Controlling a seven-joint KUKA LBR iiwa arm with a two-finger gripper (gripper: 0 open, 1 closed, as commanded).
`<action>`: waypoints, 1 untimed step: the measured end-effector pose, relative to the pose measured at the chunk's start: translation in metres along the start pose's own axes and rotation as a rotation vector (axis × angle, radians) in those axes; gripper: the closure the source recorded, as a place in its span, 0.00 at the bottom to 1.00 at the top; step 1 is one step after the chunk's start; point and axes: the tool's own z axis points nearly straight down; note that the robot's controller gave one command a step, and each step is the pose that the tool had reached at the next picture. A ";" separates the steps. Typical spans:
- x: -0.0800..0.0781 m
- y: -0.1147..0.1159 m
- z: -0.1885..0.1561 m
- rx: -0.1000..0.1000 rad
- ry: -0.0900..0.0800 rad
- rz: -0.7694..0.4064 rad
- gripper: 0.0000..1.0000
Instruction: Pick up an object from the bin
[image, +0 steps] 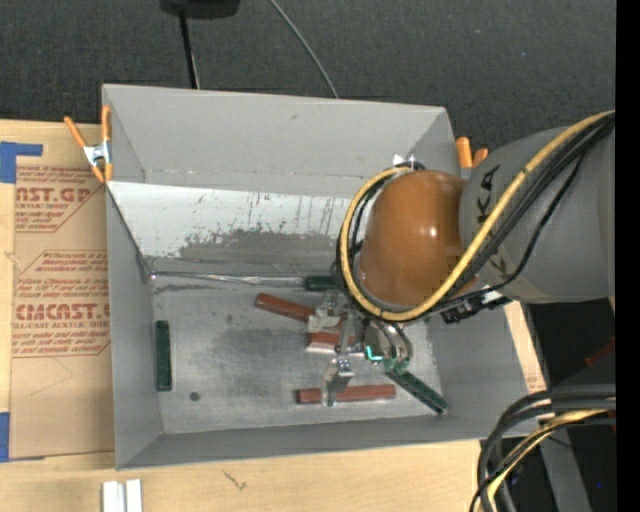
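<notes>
the gripper (341, 372) hangs low and right of centre, just above a flat reddish-brown bar (368, 393), a dark green stick (425, 393) beside it; whether it is released or clenched cannot be told.

text 1: cardboard sheet (50, 235), well left of the gripper (343, 375) | red print, partly cut off, reads "…CAST.GP" and "…CAST ACRYLIC SHEET", repeated lower down | text 2: grey arm link (560, 230), above-right of the gripper | black letters "KA"
</notes>
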 end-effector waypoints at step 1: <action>-0.002 0.000 -0.004 0.000 -0.007 0.001 0.00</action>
